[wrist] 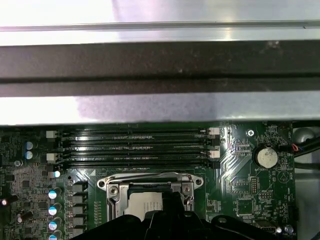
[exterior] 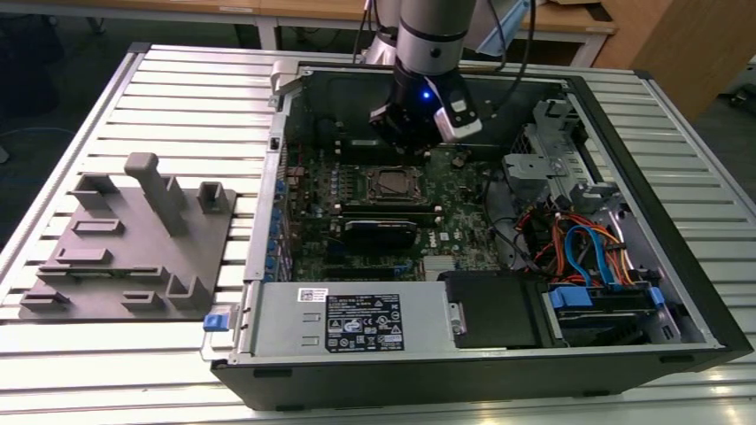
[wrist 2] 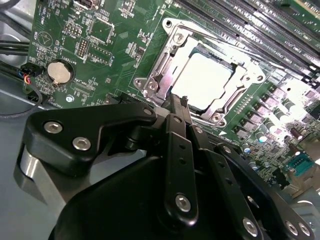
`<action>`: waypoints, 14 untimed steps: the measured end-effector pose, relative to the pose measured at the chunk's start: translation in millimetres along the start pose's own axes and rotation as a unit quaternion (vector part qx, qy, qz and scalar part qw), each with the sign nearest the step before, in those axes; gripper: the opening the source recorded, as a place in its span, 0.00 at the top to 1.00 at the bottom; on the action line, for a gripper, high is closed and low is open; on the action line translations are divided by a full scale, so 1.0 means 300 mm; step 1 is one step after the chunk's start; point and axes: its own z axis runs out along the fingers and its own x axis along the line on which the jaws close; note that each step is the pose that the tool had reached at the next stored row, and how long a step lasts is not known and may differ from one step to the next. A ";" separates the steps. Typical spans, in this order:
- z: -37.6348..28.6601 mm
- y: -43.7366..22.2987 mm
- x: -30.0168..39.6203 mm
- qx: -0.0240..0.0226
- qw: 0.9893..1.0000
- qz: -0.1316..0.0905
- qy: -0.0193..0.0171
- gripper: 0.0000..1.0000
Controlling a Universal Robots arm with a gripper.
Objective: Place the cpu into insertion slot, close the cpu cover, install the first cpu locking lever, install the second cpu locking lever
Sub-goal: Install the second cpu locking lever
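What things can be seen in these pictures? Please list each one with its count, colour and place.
cpu: one, silvery-grey, lying in the insertion slot.
insertion slot: one, silvery rim, on the motherboard.
cpu cover: one, silvery frame, around the cpu.
motherboard: one, green, inside the computer case.
memory slots: about eight, black, beside the insertion slot.
coin battery: one, silvery, on the motherboard.
computer case: one, black, lying open on the slatted table.
power supply: one, grey, at the case's near edge in the exterior view.
fixture plate: one, grey, at the exterior view's left.
slatted table: one, silvery.
gripper: one, black, at the insertion slot's edge.
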 end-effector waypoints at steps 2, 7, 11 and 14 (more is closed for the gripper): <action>0.000 -0.002 0.000 0.000 1.000 0.000 0.000 0.90; 0.000 -0.002 0.000 0.000 1.000 0.000 0.000 0.90; 0.000 -0.005 0.000 0.000 1.000 -0.010 0.000 0.90; 0.000 -0.005 0.000 0.000 1.000 -0.017 0.001 0.90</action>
